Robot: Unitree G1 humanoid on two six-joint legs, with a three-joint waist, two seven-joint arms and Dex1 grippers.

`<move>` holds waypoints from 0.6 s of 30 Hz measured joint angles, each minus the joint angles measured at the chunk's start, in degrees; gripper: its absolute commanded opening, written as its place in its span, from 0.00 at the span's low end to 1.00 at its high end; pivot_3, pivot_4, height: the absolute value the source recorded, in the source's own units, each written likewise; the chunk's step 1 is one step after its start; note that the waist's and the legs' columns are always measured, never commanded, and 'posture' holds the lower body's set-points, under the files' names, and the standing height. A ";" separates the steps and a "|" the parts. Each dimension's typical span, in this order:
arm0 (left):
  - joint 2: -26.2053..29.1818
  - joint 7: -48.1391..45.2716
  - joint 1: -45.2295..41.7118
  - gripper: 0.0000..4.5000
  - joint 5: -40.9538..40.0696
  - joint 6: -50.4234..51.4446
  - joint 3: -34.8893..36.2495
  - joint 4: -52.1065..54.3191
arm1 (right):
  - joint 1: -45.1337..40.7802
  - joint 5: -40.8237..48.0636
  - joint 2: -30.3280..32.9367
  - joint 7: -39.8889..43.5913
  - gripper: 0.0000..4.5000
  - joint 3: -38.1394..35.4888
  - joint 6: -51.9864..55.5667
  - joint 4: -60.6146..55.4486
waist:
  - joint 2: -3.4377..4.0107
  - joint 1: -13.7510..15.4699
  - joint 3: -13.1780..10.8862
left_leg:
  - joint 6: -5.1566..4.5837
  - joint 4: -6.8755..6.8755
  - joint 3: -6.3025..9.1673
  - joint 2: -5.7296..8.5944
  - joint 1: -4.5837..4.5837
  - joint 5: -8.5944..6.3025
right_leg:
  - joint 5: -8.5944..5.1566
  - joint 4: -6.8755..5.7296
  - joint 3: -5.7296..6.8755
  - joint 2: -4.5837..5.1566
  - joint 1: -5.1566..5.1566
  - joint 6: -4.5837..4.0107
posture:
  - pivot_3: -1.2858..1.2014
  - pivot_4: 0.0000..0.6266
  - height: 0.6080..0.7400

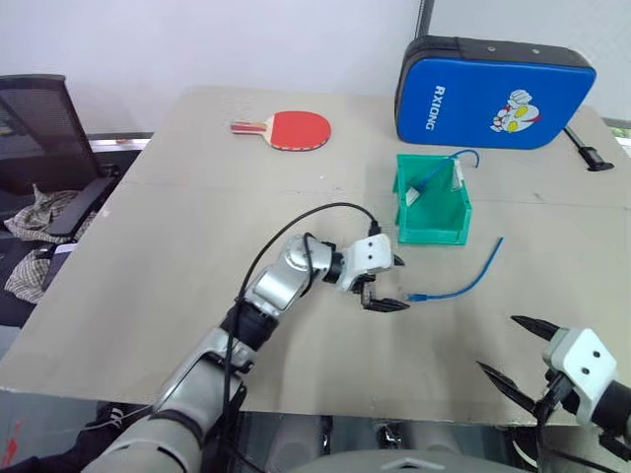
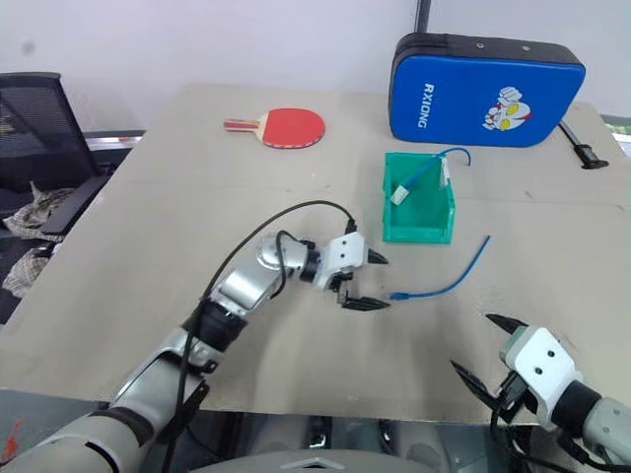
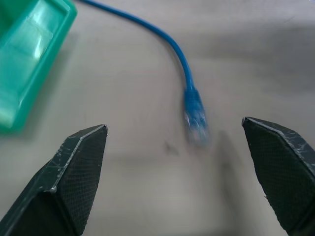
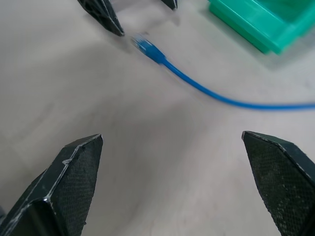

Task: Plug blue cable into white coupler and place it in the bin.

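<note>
- Over at the far left of the table (image 1: 148, 256), a red table-tennis paddle (image 1: 294, 129) lies flat, well away from my work.
- Near the table's middle, my left gripper (image 1: 385, 283) reaches in from the left, fingers spread wide with nothing between them; one fingertip sits just beside the near plug of the blue cable (image 1: 463, 285), which my left wrist view shows lying between the two pads (image 3: 81, 162) without touching either.
- That blue cable lies loose on the table in a shallow curve, running from the plug by my left gripper away to the right, just in front of the bin.
- Behind it stands the green bin (image 1: 431, 209), holding another blue cable (image 1: 446, 164) with a white coupler (image 1: 412, 196) on its lower end.
- Beyond the bin a blue padded case (image 1: 493, 92) with cartoon print stands upright on the table.
- At the near right edge, my right gripper (image 1: 513, 347) hangs wide open and empty, well apart from the cable.
</note>
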State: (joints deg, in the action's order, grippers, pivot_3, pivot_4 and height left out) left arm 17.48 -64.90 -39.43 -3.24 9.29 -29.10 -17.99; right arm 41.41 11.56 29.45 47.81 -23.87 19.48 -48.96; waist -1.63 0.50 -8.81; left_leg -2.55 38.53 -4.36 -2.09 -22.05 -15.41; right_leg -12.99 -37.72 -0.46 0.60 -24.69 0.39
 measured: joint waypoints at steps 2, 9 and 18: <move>-0.77 -0.84 -0.90 0.60 1.59 -0.86 -1.29 -1.40 | 1.27 0.10 -0.78 -0.97 1.00 -0.35 -0.29 -0.93 | -0.01 -0.26 0.00 | 0.00 -0.01 -0.03 -0.01 -0.01 0.00 | 0.01 0.02 -0.06 -0.02 -0.04 0.03 | 0.52 0.24 0.92; 0.41 -4.99 -0.88 0.01 3.21 -2.66 -2.55 -1.08 | 2.72 0.67 -1.60 -3.39 1.00 -0.70 -0.19 -4.05 | -0.01 0.08 0.00 | 0.00 -0.06 0.11 -0.05 -0.03 0.00 | -0.03 -0.01 0.09 -0.01 -0.07 -0.04 | 0.52 0.24 0.92; 1.37 -8.38 3.59 0.01 -7.78 7.17 3.99 5.98 | -2.04 14.19 -7.19 -11.40 1.00 3.04 10.59 -7.66 | -0.05 0.07 -0.04 | 0.00 -0.03 0.20 -0.13 -0.14 0.00 | -0.03 -0.05 0.20 0.27 -0.13 -0.05 | 0.52 0.24 0.92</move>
State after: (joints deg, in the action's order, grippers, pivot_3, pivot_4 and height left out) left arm 18.85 -73.27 -35.84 -11.02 16.46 -25.11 -12.01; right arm 39.36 25.75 22.26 36.41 -20.83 30.08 -56.62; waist -1.68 0.57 -8.85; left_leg -2.55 38.50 -4.16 -2.22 -22.19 -15.41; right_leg -13.01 -37.77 -0.26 0.88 -24.81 0.34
